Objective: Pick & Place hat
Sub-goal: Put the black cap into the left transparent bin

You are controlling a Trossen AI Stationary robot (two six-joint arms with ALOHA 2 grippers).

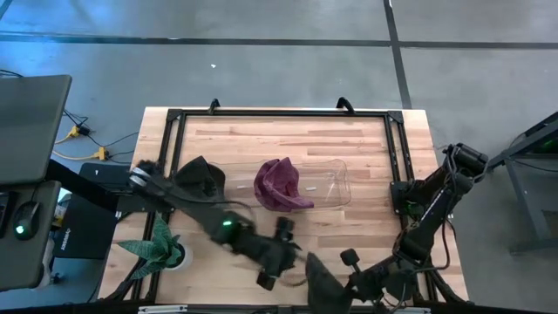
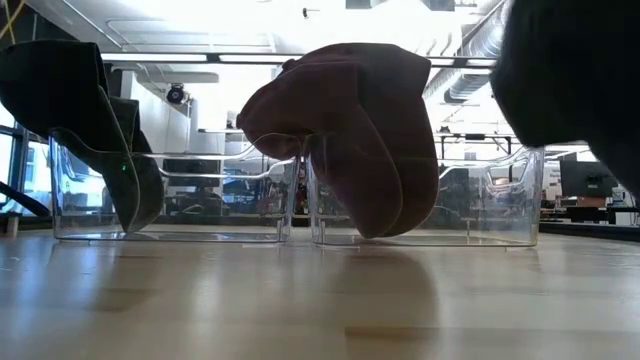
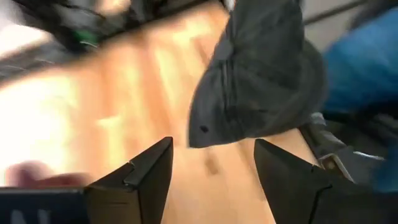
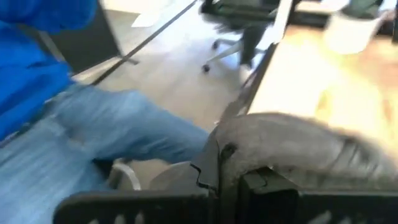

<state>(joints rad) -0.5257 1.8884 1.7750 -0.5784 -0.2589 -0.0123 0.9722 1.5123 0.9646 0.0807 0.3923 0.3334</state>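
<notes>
A grey cap (image 1: 318, 277) is at the table's near edge, in my right gripper (image 1: 338, 283), which is shut on it. It also shows in the left wrist view as the grey cap (image 3: 261, 74) and in the right wrist view as the grey cap (image 4: 298, 143). My left gripper (image 1: 277, 253) is open, just left of the cap and apart from it; its fingers (image 3: 149, 174) point at it. A maroon hat (image 1: 279, 183) hangs over the wall of a clear bin (image 2: 500, 200). A dark hat (image 1: 200, 177) lies draped in a second clear bin (image 2: 170, 200). My right gripper holds the grey cap by its edge (image 4: 230, 152), pinched between the two fingers. The gripper's own body hides most of the place of contact. The arm comes in from the table's right along the near edge. In the low view the dark cap (image 2: 570, 80) hangs clear of the table.
A green plant in a white pot (image 1: 161, 249) stands at the near left corner. A black frame (image 1: 279, 113) runs round the table's far part. A person in a blue top and jeans (image 4: 81, 124) is close beyond the near edge. Bare wood lies between bins and grippers.
</notes>
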